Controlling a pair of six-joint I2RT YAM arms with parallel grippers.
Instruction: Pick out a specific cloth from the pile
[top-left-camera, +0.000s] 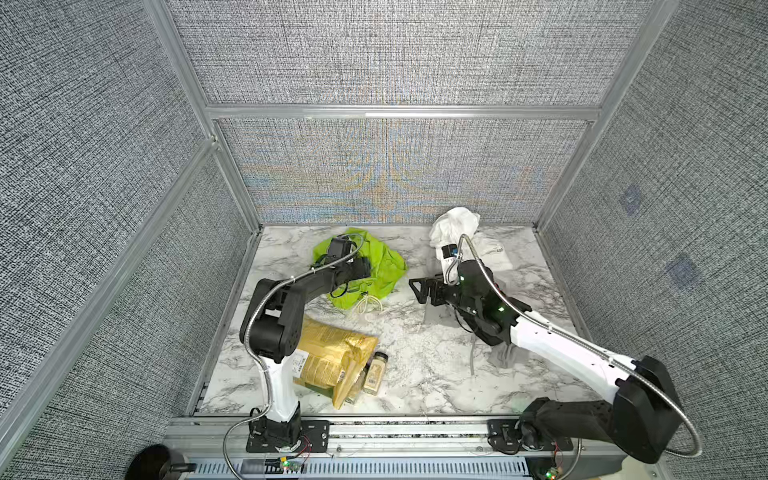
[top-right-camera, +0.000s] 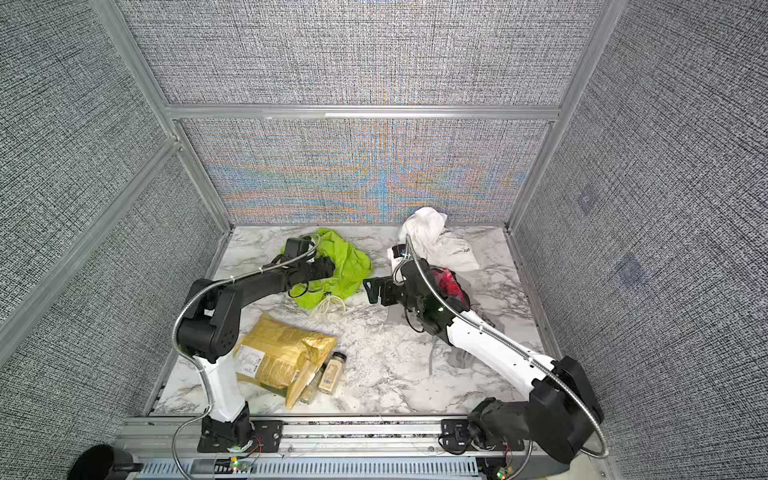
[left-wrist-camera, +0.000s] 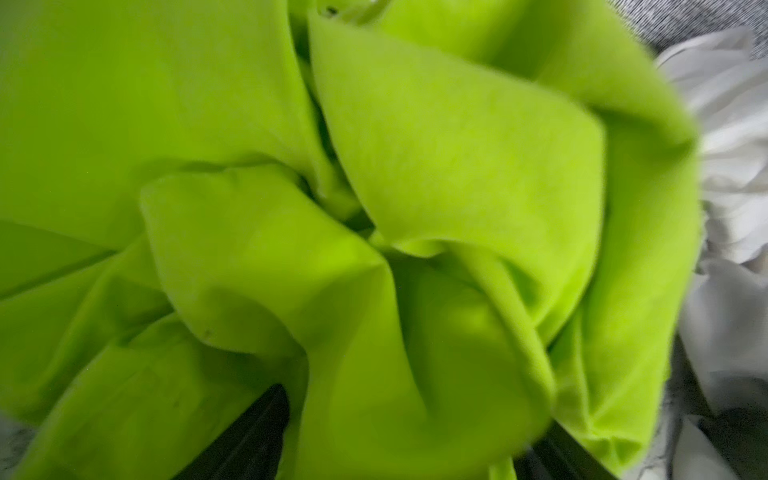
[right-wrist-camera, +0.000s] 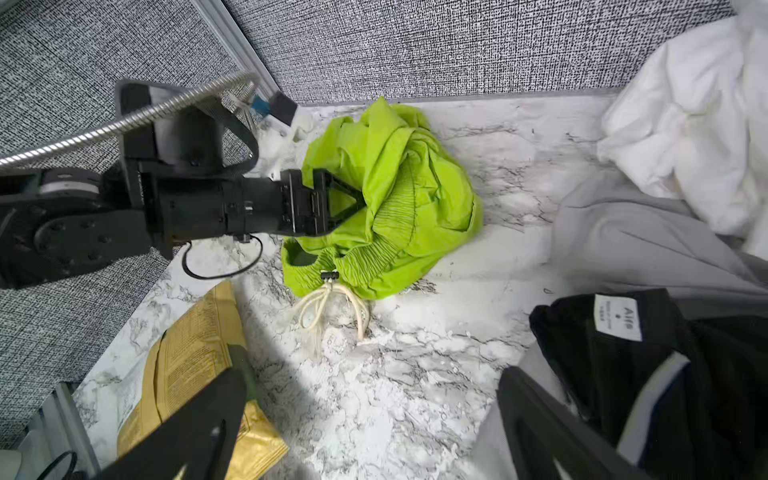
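Note:
The cloth (top-left-camera: 384, 262) (top-right-camera: 353, 266) is a crumpled lime-green heap on the marble table at the back left, its cream drawstring (right-wrist-camera: 328, 307) trailing toward the front. My left gripper (top-left-camera: 365, 266) (right-wrist-camera: 359, 203) is pushed into its near side. In the left wrist view green folds (left-wrist-camera: 415, 166) fill the gap between the spread black fingers (left-wrist-camera: 257, 436); the jaws stand open. The pile (top-left-camera: 455, 226) lies at the back right: white shirt, grey garment (right-wrist-camera: 644, 241), black garment with red print (top-right-camera: 446, 284). My right gripper (top-left-camera: 419, 291) (right-wrist-camera: 370, 415) hovers open over bare marble between cloth and pile, holding nothing.
Yellow food packets (top-left-camera: 332, 357) and a spice jar (top-left-camera: 376, 372) lie at the front left beside the left arm's base. Grey fabric walls close in the table (top-left-camera: 436, 374) on three sides, and a metal rail (top-left-camera: 415, 428) runs along the front edge.

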